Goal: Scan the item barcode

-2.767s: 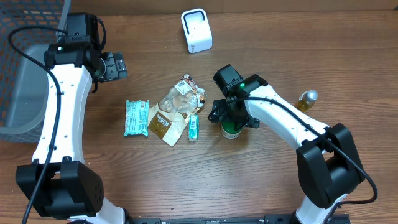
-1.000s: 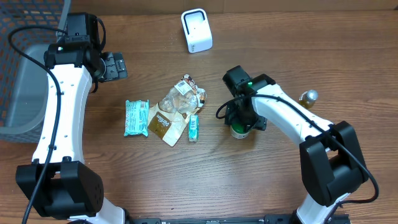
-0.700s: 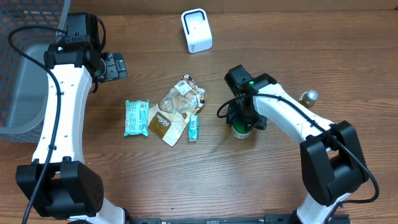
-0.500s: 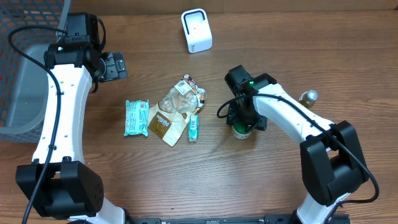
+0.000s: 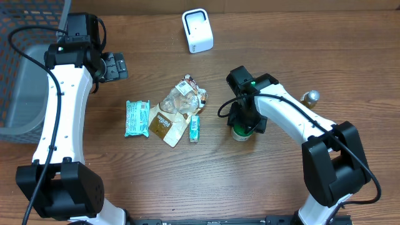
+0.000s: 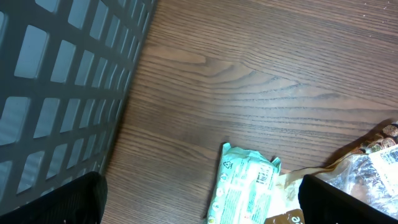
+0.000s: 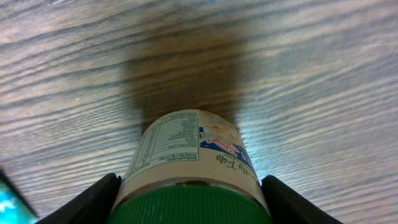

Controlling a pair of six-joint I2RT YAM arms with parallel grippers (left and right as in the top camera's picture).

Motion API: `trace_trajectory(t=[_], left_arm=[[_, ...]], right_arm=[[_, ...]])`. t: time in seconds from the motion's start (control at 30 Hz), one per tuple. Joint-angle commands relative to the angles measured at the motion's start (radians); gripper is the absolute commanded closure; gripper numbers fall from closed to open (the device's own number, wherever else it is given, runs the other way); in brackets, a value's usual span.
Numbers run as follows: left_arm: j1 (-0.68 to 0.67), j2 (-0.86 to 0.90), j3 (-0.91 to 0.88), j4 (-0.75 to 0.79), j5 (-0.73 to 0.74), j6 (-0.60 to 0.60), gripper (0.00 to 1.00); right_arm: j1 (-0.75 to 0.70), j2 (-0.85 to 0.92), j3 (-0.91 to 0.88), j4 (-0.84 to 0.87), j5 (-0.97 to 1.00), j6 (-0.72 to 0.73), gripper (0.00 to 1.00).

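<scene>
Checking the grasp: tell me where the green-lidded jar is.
Overhead, the jar stands right of centre, between the snack wrappers and the small bottle, under the right gripper, whose jaws flank it.

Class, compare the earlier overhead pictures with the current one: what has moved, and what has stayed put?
The right tool slid a little to the right, and the green-lidded jar between its jaws shifted with it; whether it is gripped is unclear. The left tool, white scanner and snack packets stayed put.
</scene>
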Motion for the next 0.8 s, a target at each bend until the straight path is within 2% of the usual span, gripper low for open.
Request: trace_trajectory(t=[0.0,0.17,0.37,0.53,0.77], left_arm=[[0.0,-0.007,0.018,0.001,-0.006,0.002,0.0],[0.0,-0.007,0.018,0.001,-0.006,0.002,0.0],[0.0,-0.007,0.018,0.001,-0.006,0.002,0.0],[0.0,-0.007,0.018,0.001,-0.006,0.002,0.0],[0.0,-0.007,0.018,0.001,-0.006,0.002,0.0]], right_arm=[[-0.002,0.001,-0.008,0.011,-0.04,0.096,0.29],[-0.002,0.001,-0.008,0.009,0.029,0.089,0.16],[-0.002,0.001,-0.008,0.011,0.032,-0.032,0.14],[-0.002,0.001,-0.008,0.0,0.031,-0.037,0.12],[0.0,0.001,-0.008,0.012,0.032,-0.09,0.23]])
